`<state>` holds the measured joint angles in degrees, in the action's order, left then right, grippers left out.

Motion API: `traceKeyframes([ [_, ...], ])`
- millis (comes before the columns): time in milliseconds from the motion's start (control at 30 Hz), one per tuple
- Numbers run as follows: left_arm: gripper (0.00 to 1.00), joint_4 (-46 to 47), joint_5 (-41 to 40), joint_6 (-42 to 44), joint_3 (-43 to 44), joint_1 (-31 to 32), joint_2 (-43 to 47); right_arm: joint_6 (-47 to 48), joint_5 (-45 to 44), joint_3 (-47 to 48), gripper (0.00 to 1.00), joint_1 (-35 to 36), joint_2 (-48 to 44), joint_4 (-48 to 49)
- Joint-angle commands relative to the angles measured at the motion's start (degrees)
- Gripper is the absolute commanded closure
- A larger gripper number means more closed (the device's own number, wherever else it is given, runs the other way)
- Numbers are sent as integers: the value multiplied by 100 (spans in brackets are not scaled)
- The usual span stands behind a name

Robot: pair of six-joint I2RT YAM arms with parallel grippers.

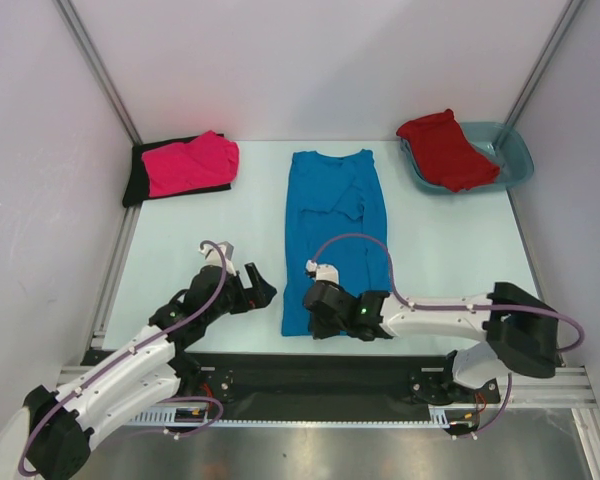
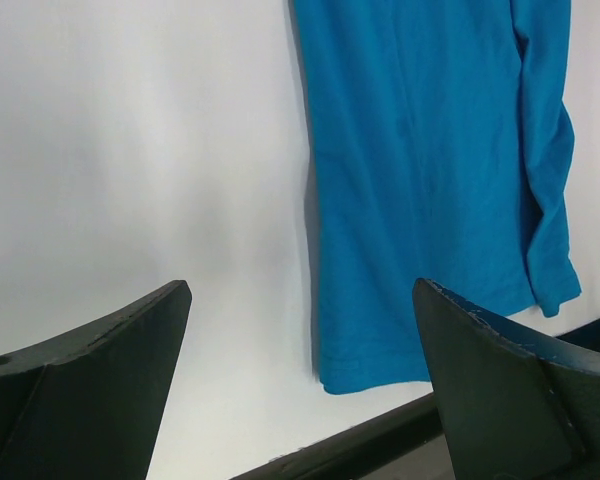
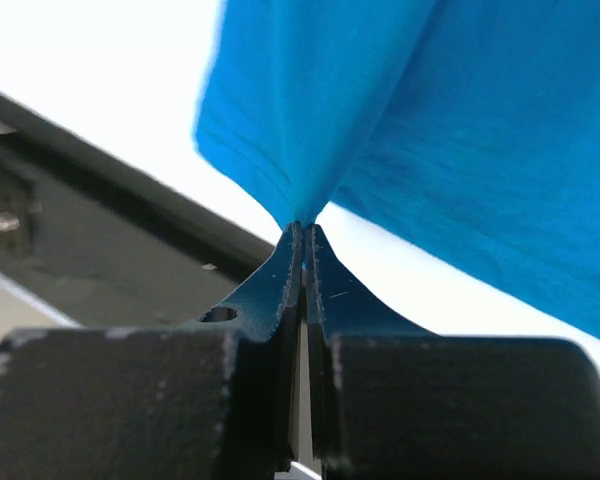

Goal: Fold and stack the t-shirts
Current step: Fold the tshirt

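Observation:
The blue t-shirt [image 1: 332, 225] lies folded into a long strip down the middle of the table. My right gripper [image 1: 312, 318] is at its near hem, shut on a pinch of the blue cloth [image 3: 302, 222], which rises slightly off the table. Just left of that hem my left gripper [image 1: 263, 283] is open, with only bare table between its fingers [image 2: 110, 380] and the blue shirt [image 2: 430, 180] ahead to the right. A hot pink t-shirt [image 1: 195, 160] lies folded on a black one [image 1: 138, 185] at the back left. At the back right lies a red t-shirt [image 1: 445, 148].
The red shirt sits in a translucent teal tub [image 1: 518, 160] in the back right corner. White walls close in the table on three sides. A black rail [image 1: 310, 370] runs along the near edge, close under both grippers.

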<state>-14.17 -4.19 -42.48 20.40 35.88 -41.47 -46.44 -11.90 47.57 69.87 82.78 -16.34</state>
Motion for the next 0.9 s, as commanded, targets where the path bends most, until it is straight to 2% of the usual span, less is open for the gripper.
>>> traceKeyframes([
  [0,0,231,84,20,-1,16,-54,-348,232,6,100,-34,483,61],
  [100,0,205,76,20,7,7,-80,-419,328,252,100,-113,949,-167],
  [200,0,169,58,38,25,16,-80,-375,93,525,72,-35,1170,-527],
  [233,0,169,32,47,16,16,-71,-392,-326,569,56,-8,1126,-781],
  [300,0,152,6,55,34,16,-63,-367,-724,604,44,1,856,-932],
  [333,0,160,-21,73,34,16,-71,-323,-1091,587,35,-51,740,-1011],
  [367,0,161,-21,90,51,16,-89,-261,-1252,569,32,-122,583,-1012],
  [467,0,152,-82,187,139,16,-168,169,-1394,385,30,-709,11,-723],
  [567,0,222,-91,301,236,16,-335,828,-859,183,32,-1737,-394,-20],
  [600,0,248,-91,328,280,7,-405,1221,-649,139,35,-2018,-421,234],
  [633,0,327,-100,398,306,7,-527,1355,136,69,40,-2308,-377,854],
  [667,0,380,-117,433,332,16,-607,1426,518,85,42,-2972,-273,1104],
  [700,0,424,-152,451,385,7,-677,1470,835,103,42,-3222,-141,1376],
  [733,0,485,-170,477,420,16,-869,1558,1700,251,45,-3512,304,2005],
  [767,0,512,-214,503,464,7,-967,1532,2152,392,46,-3959,561,2212],
  [833,0,617,-258,582,640,7,-1300,1523,3205,734,48,-4261,1393,2808],
  [867,0,652,-276,609,684,-2,-1398,1489,3412,1145,49,-4427,1633,2881],
])
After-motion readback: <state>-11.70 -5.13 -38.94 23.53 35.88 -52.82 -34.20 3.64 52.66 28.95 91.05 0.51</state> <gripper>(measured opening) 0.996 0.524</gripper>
